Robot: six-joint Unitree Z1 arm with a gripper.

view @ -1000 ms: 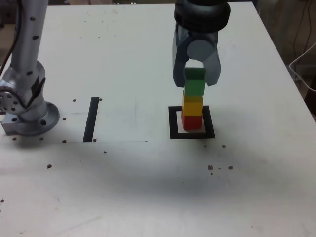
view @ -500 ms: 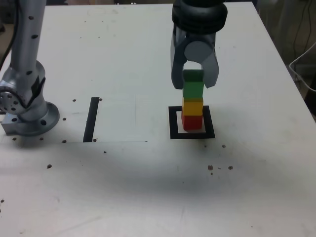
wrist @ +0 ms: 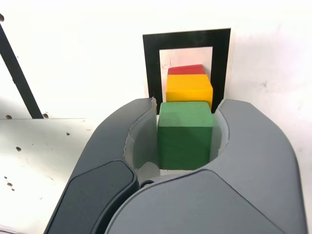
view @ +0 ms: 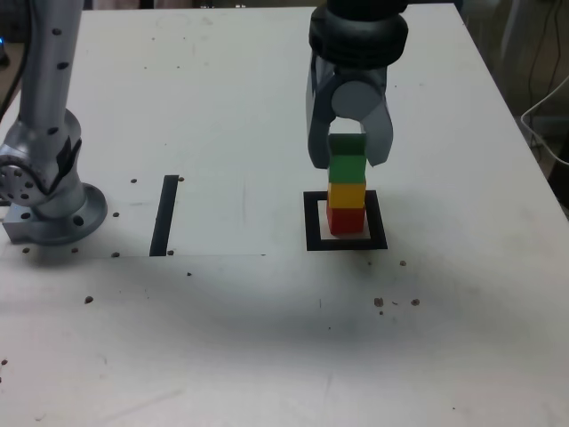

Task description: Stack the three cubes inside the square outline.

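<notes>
A white table carries the arm's base at the exterior view's left. The gripper hangs over the outline, its jaws flanking the green cube; whether they pinch it, I cannot tell. Green sits on yellow, yellow on red, inside the outline.

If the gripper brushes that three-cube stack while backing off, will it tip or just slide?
Probably tip. The stack is one cube wide and three high: green cube on yellow cube on red cube. The cubes look rigid and smooth-faced, so the green one may also slide off. The gripper flanks it closely, leaving little margin.
</notes>
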